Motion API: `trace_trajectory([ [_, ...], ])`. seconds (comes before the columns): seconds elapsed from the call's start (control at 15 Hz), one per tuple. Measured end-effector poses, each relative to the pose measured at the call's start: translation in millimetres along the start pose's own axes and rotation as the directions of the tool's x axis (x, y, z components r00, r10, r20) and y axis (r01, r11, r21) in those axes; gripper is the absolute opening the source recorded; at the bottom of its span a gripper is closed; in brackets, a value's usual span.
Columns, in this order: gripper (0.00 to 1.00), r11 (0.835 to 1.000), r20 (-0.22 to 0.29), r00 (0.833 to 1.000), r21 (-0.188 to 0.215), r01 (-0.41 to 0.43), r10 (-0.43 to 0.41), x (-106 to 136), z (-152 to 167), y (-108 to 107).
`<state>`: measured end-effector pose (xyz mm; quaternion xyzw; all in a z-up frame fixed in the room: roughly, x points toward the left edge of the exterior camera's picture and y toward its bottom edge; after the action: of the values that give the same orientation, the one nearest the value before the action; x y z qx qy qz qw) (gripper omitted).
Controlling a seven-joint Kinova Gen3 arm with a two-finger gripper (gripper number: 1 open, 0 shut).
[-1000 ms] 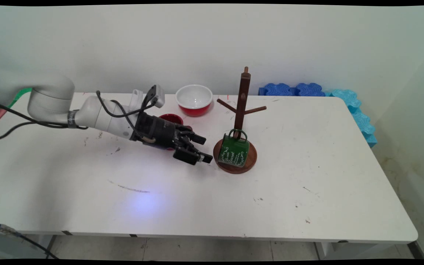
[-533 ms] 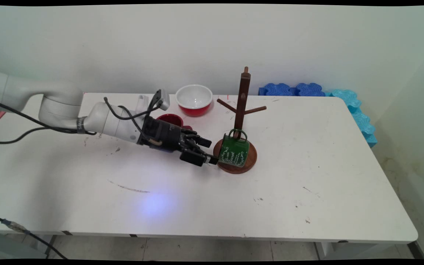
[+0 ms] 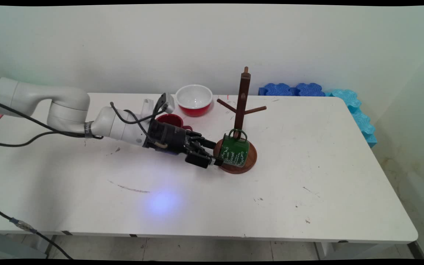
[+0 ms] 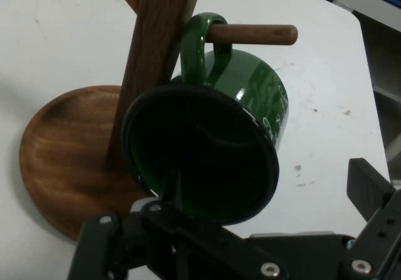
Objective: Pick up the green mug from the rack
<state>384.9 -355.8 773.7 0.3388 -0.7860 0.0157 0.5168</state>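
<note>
Glossy green enamel mug (image 4: 250, 98), matt brown wooden stand (image 4: 62, 148), scuffed smooth white table (image 3: 307, 176)

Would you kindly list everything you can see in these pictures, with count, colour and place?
Mug tree: one, dark brown wood, on the table right of centre; upright post, pegs, round base.
Green mug: one, dark green with white lettering, hanging by its handle on a low peg over the base, its mouth facing the gripper.
Red mug: one, red, behind the gripper, partly hidden by it.
Bowl: one, red outside and white inside, near the table's far edge.
Foam mats: several, blue, off the table's far right corner.
Table: one, white, scuffed.
Cables: black, hanging from the arm at left.
Gripper: one, black, open, its fingers at the green mug's rim.
</note>
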Motion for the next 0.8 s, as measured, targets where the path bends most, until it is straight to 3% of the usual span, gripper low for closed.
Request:
trace_trajectory([
  [0.8, 1.00, 0.999, -0.016, 0.999, -0.007, -0.033, 0.033, -3, 12, 0],
])
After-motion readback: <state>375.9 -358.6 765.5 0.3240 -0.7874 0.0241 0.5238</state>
